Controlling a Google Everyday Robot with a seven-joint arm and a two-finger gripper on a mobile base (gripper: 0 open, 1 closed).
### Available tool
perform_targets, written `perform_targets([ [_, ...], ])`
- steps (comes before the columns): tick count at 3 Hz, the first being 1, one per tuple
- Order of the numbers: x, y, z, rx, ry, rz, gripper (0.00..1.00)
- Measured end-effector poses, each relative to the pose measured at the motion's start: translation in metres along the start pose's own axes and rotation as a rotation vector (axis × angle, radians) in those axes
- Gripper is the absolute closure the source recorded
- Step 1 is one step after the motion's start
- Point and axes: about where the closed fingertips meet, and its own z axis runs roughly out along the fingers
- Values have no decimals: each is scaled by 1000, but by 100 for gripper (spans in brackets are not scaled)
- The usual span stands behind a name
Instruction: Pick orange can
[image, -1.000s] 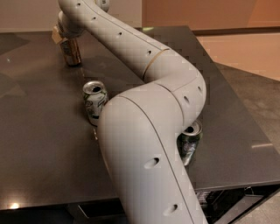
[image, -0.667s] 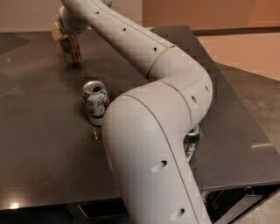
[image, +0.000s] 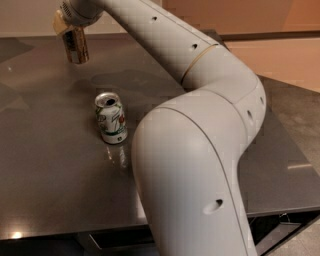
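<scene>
Gripper (image: 70, 31) over far left corner of counter (image: 45, 195), closed on upper part of orange can (image: 76, 48). Orange can's long axis almost vertical, top up inside gripper, bottom leaning slightly right. White can (image: 111, 118) upright, nearer front edge.

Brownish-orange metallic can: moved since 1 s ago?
Yes: the brownish-orange metallic can rose away from the white-and-green can, held by the gripper at top left.

Gripper (image: 71, 31) top left, clamped (arm elbow-bent, outstretched)
</scene>
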Motion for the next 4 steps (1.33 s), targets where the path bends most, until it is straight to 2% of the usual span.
perform_targets([
  [2,-12,16,-56,-27,-10,-26,100],
  [4,-7,44,-98,-115,13,-51,100],
])
